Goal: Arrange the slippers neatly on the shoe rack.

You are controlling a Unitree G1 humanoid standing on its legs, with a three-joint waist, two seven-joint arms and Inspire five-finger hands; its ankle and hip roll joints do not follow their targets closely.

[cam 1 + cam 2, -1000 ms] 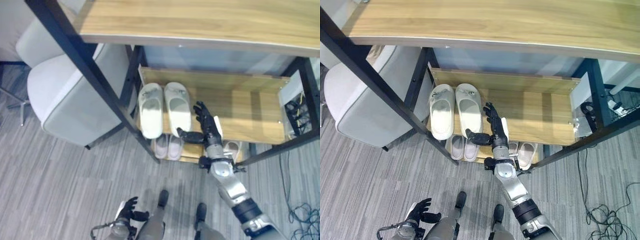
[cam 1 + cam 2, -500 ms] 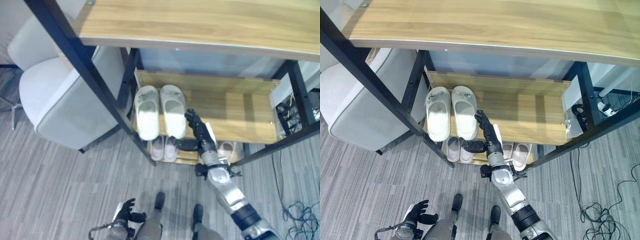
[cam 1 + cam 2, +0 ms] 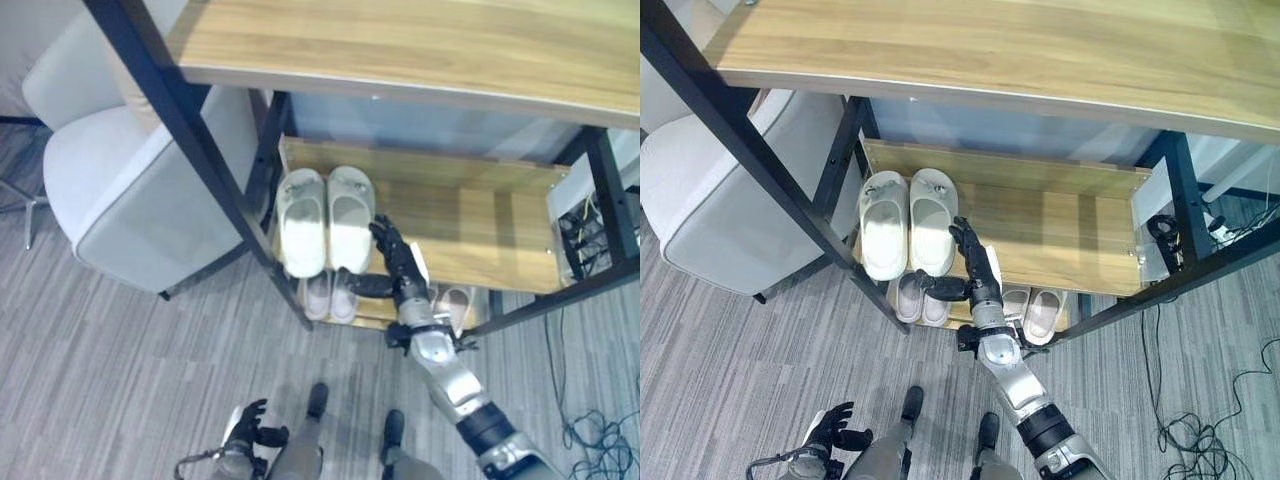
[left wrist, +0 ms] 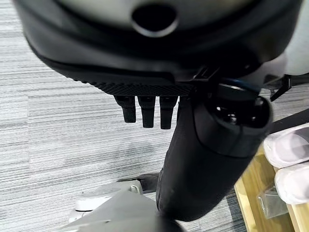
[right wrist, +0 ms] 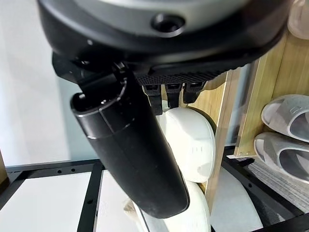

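Fingers-straight right hand [image 3: 975,268] beside slippers [image 3: 908,222]

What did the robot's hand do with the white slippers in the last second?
The right hand, fingers straight and open, slid toward the robot's left until it came up beside the white slippers on the middle shelf. It took hold of nothing. The slippers stayed side by side, the pairs on the lower shelf did not move, and the left hand stayed low and idle.
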